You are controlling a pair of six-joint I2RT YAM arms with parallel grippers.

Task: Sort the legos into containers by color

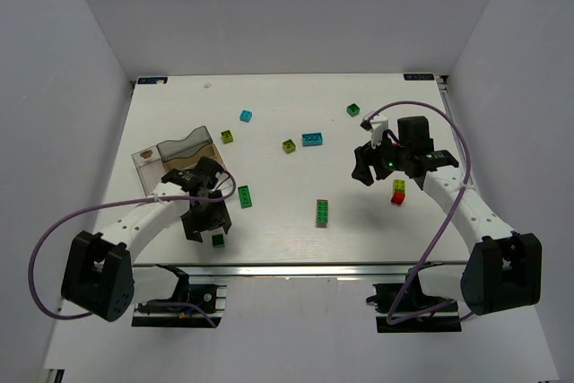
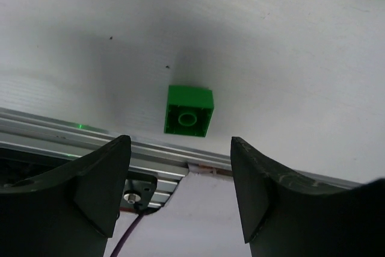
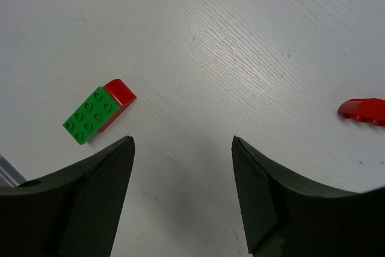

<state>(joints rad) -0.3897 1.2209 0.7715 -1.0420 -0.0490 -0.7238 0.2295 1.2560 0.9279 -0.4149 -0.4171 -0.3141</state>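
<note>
Your left gripper (image 2: pixel 180 151) and right gripper (image 3: pixel 183 148) both gape empty; a green lego (image 2: pixel 188 111) lies at 12 o'clock ahead of the left jaws, the container (image 1: pixel 179 146) well apart; pickup seemingly pending: advance, straddle it, close.

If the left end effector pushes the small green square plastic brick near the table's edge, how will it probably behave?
The small green square plastic brick looks rigid with flat sides, so it should slide, not roll. It lies close to the table's metal edge rail, so a push that way might drop it.
</note>
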